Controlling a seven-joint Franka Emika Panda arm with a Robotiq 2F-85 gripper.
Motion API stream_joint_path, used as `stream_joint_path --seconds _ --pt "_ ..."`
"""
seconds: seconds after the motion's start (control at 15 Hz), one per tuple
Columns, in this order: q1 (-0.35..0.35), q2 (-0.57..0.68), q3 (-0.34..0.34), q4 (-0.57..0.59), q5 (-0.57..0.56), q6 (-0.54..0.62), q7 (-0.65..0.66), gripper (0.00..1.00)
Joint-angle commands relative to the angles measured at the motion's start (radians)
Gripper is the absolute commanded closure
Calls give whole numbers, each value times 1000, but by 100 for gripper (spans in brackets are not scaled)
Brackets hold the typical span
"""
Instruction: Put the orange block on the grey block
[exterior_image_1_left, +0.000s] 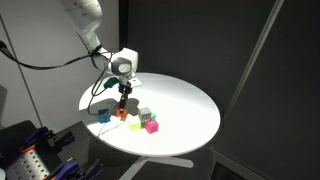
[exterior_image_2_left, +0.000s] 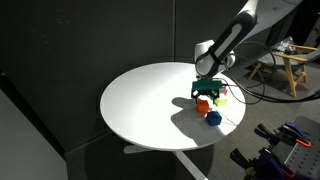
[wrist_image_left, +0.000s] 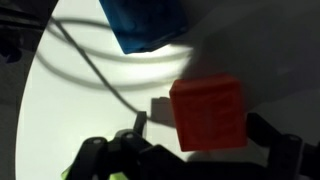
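1. White Franka robot arm (exterior_image_1_left: 88, 22) reaches down w/ its black Robotiq gripper (exterior_image_1_left: 123, 98) over a round white surface (exterior_image_1_left: 185, 105), seen in both exterior views.
2. Wrist view: gripper (wrist_image_left: 195, 122) stands wide, fingers (wrist_image_left: 140, 124) either side of the small, bright orange block (wrist_image_left: 207, 112). There is a clear gap on one side and the other finger is close to the block's edge; no firm grasp visible.
3. Orange block (exterior_image_1_left: 122, 114) sits on the surface directly under the gripper, near the surface's edge (exterior_image_2_left: 203, 104).
4. Small dull grey block (exterior_image_1_left: 144, 113) w/ pale faces rests on the surface, near the orange block but not touching it.
5. Small pink block (exterior_image_1_left: 152, 126) and yellow-green block (exterior_image_1_left: 148, 120) lie just beside the grey block.
6. Small blue block (exterior_image_1_left: 104, 116) is on the orange block's opposite side, also shown at the frame top in the wrist view (wrist_image_left: 145, 22).
7. Thin dark cable (wrist_image_left: 90, 60) shadow curves across the surface btwn blue and orange blocks.
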Motion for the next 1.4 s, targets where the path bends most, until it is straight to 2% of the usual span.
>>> stream_joint_path --seconds 0.0,0.07,0.2,0.53,0.73,1.33 --pt "6 11 -11 24 -1 -23 -12 0" --pt "8 14 -13 25 -4 -23 -10 0" --pt "9 17 -14 27 -5 -24 -10 26" --pt "12 5 -11 32 -1 -40 -11 66" --pt "17 -27 -4 31 1 -77 -16 71" --pt "35 -149 11 26 -12 -268 -8 72"
